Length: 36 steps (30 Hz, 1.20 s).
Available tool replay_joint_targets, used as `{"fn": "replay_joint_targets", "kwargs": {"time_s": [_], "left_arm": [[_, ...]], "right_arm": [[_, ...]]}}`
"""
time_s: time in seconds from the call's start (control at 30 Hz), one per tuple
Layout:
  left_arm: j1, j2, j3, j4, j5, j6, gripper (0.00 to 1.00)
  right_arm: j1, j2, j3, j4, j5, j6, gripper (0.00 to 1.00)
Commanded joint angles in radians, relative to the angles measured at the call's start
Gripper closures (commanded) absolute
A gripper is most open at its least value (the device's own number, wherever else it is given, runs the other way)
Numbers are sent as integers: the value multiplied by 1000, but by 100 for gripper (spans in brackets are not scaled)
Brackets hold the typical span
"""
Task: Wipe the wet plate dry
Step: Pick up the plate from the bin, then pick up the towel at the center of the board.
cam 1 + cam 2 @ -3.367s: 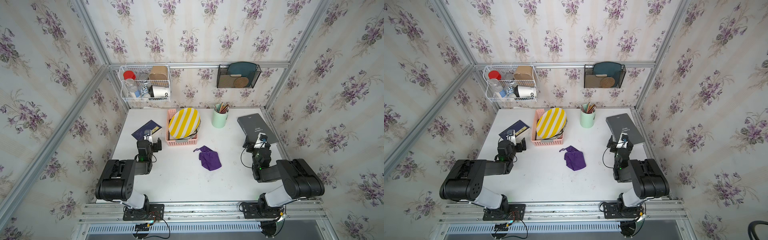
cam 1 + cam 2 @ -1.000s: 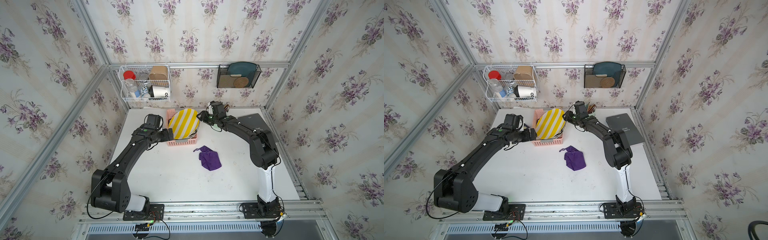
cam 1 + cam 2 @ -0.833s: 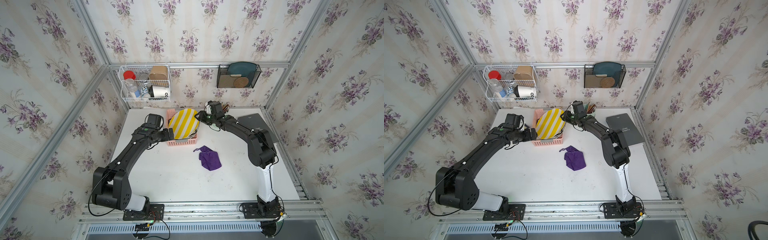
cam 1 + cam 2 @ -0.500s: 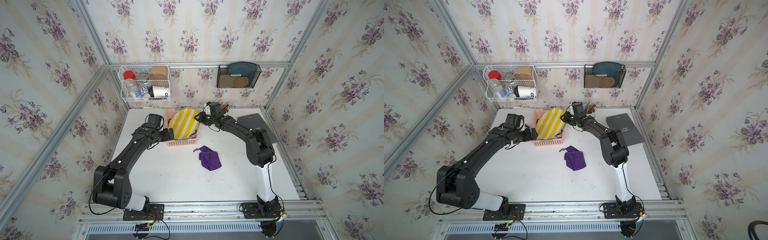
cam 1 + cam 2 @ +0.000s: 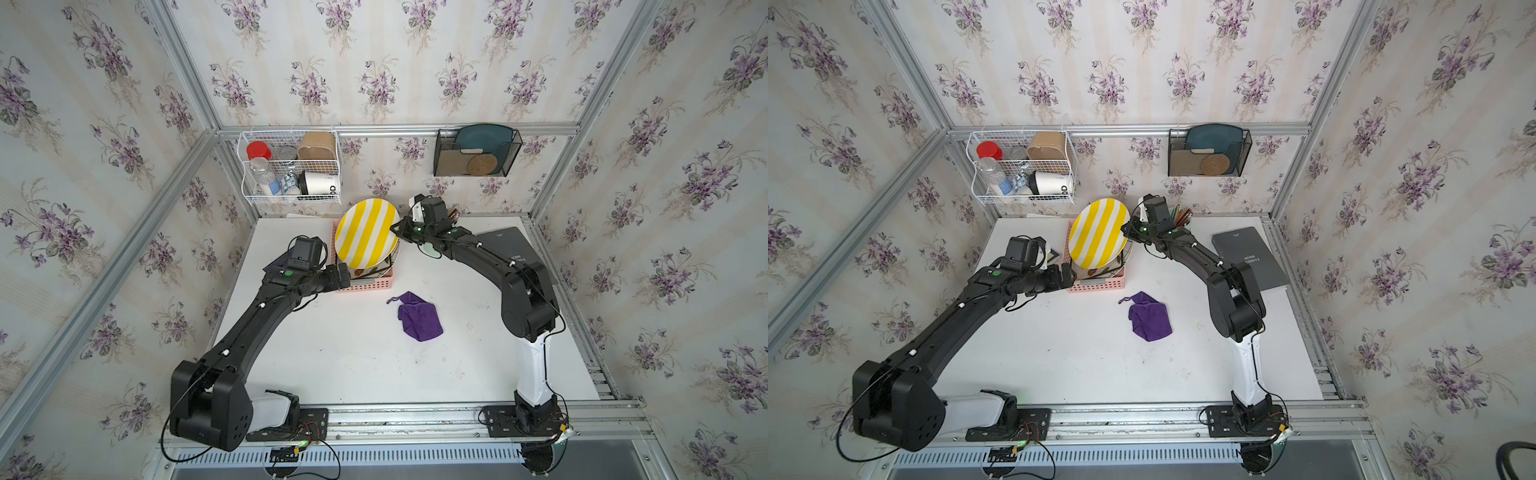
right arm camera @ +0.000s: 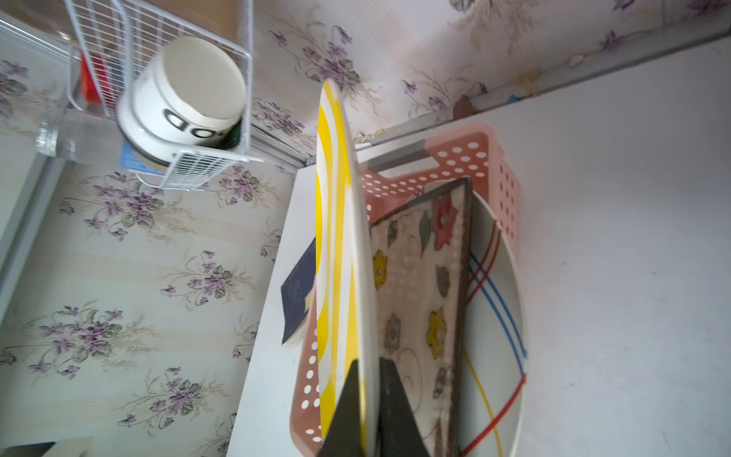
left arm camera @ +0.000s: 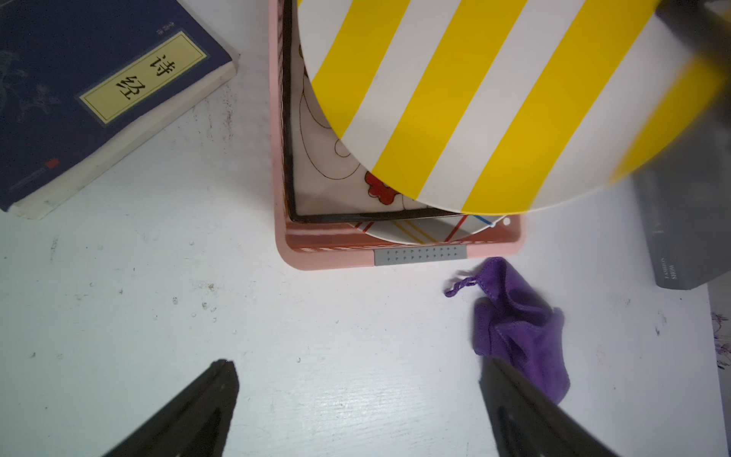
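Striped plate (image 5: 365, 232) (image 5: 1098, 232) is lifted up over the pink basket (image 5: 365, 286) (image 5: 1096, 284) at the back of the surface (image 5: 332, 353), striped face turned toward the left arm. In the right wrist view it is seen edge-on (image 6: 336, 257), with a flowered square dish (image 6: 419, 277) and a lined round dish (image 6: 494, 316) lying behind it in the basket (image 6: 494, 178).

Right claw (image 5: 395, 227) (image 5: 1124, 228) (image 6: 372, 362) is closed on the plate's rim, one finger on each face.

Left claw (image 5: 343, 276) (image 5: 1067, 276) (image 7: 356, 368) is spread wide and holds nothing. It is held beside the basket's front left corner, above bare surface.

Purple cloth (image 5: 419, 318) (image 5: 1150, 318) (image 7: 518, 336) lies crumpled on the surface in front of the basket (image 7: 328, 245), apart from both claws.

A blue book (image 7: 79, 99) lies left of the basket. A grey book (image 5: 511, 249) lies at the right edge.
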Motion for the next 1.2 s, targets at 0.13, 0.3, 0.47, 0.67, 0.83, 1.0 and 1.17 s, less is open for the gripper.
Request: {"fn": "replay_joint_targets", "kwargs": {"time_s": [0.13,0.3,0.47,0.67,0.83,1.0,1.17], "left_arm": [[-72,-136,-43,-14,-72,-58,1],[-220,-173,-64,30,-141,-94,5],[-395,-56,-56,109,-177,-80,18],[-565,330,152,138,-218,41,26],[-623,607,365,106,-172,119,27],[-643,809,517,-10,-236,120,24],[-643,873,527,-64,-268,126,23]], "right_arm": [[1,-139,-34,162,13,51,100],[-6,-296,-88,209,108,49,100],[-62,-488,-196,209,267,58,100],[-148,-678,-305,134,417,35,100],[-193,-769,-348,54,448,24,100],[-196,-816,-365,15,454,15,100],[-196,-807,-364,22,412,27,100]]}}
